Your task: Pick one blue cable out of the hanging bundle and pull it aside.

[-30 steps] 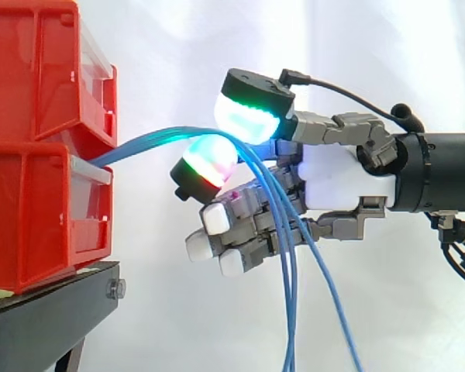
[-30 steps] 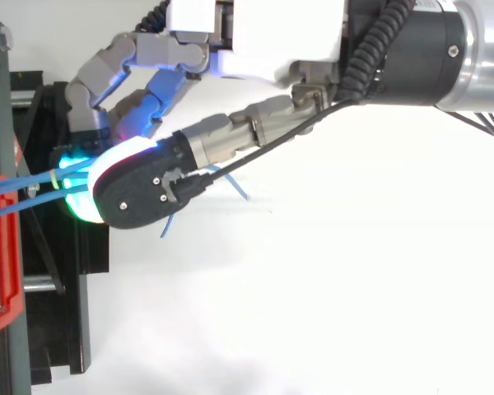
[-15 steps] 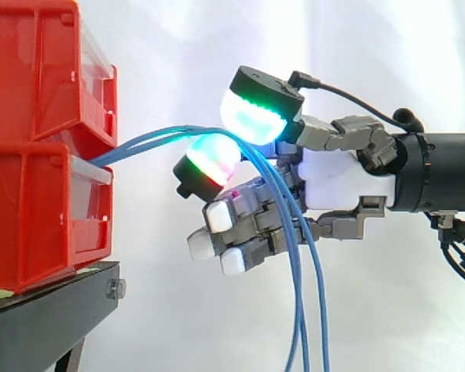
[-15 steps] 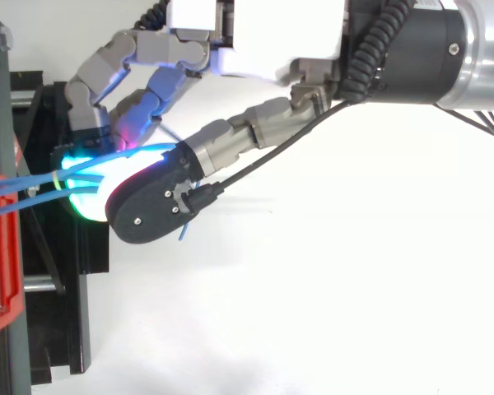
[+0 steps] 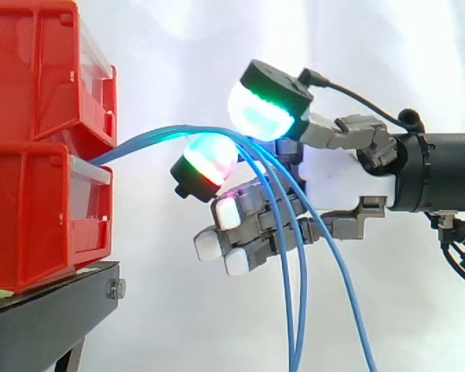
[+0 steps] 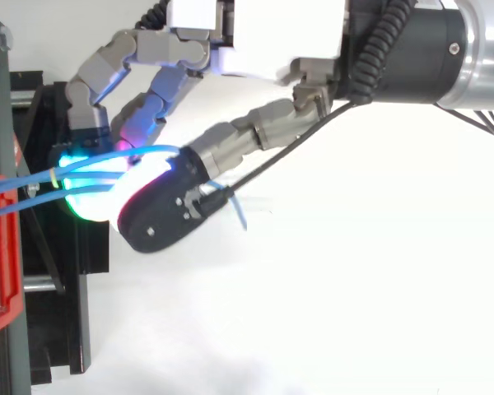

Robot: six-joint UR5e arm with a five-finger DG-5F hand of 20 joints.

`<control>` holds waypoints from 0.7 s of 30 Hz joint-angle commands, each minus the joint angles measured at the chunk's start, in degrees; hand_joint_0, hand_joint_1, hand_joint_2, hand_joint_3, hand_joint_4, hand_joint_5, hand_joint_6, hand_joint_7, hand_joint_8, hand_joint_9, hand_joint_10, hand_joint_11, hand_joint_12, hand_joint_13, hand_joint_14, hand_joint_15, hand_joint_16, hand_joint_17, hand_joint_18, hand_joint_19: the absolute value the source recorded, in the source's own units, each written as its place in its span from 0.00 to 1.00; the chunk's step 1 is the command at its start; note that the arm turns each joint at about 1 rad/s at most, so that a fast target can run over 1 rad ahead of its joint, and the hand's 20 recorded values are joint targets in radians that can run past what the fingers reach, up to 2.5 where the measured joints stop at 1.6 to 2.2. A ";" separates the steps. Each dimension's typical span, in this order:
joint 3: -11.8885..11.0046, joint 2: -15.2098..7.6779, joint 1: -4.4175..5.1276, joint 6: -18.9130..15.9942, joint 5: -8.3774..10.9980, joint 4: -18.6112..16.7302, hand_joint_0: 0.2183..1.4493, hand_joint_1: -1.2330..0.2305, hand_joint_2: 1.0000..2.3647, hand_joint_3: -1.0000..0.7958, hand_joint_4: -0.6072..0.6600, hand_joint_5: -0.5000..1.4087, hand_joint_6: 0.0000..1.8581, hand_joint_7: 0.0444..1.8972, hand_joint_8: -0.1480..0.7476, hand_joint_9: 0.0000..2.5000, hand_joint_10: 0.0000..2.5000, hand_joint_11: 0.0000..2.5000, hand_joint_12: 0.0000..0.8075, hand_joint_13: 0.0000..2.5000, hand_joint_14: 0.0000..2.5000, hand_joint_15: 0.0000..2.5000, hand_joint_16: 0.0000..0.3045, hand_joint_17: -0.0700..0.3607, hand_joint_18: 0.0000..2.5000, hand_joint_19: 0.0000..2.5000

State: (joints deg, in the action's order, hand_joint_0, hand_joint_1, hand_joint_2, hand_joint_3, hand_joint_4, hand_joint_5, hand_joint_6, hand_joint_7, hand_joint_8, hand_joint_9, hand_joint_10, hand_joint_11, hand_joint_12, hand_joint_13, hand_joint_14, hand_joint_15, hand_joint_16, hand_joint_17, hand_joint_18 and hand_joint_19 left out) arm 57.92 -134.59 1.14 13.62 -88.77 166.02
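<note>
The cyan-green pad (image 5: 262,112) has lifted slightly, and one strand now hangs farther right. Beyond the fingertips, red bins (image 5: 39,155) feed the blue cables (image 5: 151,138). These arc between that pad and the red-green one below it, then drop across the curled fingers. The hand (image 5: 345,174) lies level, loosely closed around them, with the arm (image 5: 438,170) behind it.

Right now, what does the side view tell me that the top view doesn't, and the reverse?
Side view: the blue cables drop in separate strands past the hand, and two red bins stack on the black stand. Top view: the cables fan sideways as they leave the bins toward the hand. Both: cables running from bins to hand.
</note>
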 commanded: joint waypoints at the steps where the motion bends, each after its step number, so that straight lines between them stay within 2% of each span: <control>1: 0.00 0.03 0.00 0.00 0.00 -0.08 0.22 0.52 0.00 0.28 0.50 0.21 0.48 0.45 0.42 0.40 0.01 0.19 0.32 0.30 0.01 0.16 0.14 0.38 0.27 0.19; 3: 0.00 0.03 0.00 -0.09 0.00 -0.17 0.23 0.60 0.00 0.28 0.49 0.21 0.48 0.46 0.42 0.41 0.01 0.19 0.32 0.30 0.01 0.17 0.13 0.37 0.26 0.20; 5: 0.00 0.03 0.00 -0.09 0.00 -0.17 0.28 0.63 0.00 0.28 0.48 0.21 0.47 0.47 0.41 0.40 0.01 0.19 0.30 0.30 0.01 0.17 0.12 0.36 0.25 0.21; 7: 0.00 0.03 0.00 -0.09 0.00 -0.17 0.30 0.56 0.00 0.30 0.49 0.21 0.47 0.48 0.42 0.40 0.01 0.19 0.30 0.30 0.01 0.17 0.12 0.36 0.25 0.21; 8: 0.00 0.03 0.00 -0.09 0.00 -0.08 0.29 0.53 0.01 0.35 0.48 0.21 0.48 0.48 0.42 0.40 0.01 0.20 0.30 0.30 0.01 0.17 0.12 0.36 0.25 0.21; 11: 0.00 0.03 0.00 -0.09 0.00 -0.17 0.29 0.45 0.01 0.43 0.50 0.21 0.48 0.55 0.43 0.38 0.01 0.20 0.31 0.30 0.01 0.17 0.12 0.36 0.25 0.21; 12: 0.00 -0.06 0.00 -0.09 0.00 -0.17 0.29 0.42 0.01 0.44 0.50 0.20 0.49 0.52 0.43 0.38 0.01 0.20 0.32 0.30 0.01 0.17 0.12 0.36 0.25 0.21; 14: 0.00 -0.06 0.00 -0.17 0.00 -0.17 0.31 0.35 0.01 0.46 0.50 0.20 0.51 0.46 0.45 0.37 0.01 0.20 0.34 0.30 0.01 0.17 0.14 0.38 0.27 0.19; 16: 0.00 -0.06 0.00 -0.17 0.00 -0.26 0.34 0.30 0.01 0.47 0.44 0.20 0.51 0.47 0.44 0.37 0.01 0.21 0.32 0.29 0.01 0.16 0.13 0.37 0.27 0.19; 19: 0.00 0.03 -0.09 -0.17 0.00 -0.26 0.38 0.27 0.01 0.45 0.38 0.19 0.52 0.53 0.41 0.36 0.01 0.21 0.31 0.29 0.01 0.17 0.12 0.36 0.27 0.19; 21: 0.00 0.03 -0.17 -0.17 0.00 -0.26 0.42 0.26 0.01 0.42 0.35 0.19 0.52 0.54 0.40 0.36 0.01 0.21 0.30 0.29 0.01 0.16 0.12 0.36 0.27 0.19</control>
State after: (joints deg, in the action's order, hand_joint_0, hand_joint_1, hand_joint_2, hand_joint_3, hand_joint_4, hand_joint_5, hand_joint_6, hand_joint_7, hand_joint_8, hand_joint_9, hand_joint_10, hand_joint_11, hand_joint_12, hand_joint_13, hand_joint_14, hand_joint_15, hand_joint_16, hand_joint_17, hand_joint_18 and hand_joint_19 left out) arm 57.92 -134.60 1.04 13.45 -88.77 165.81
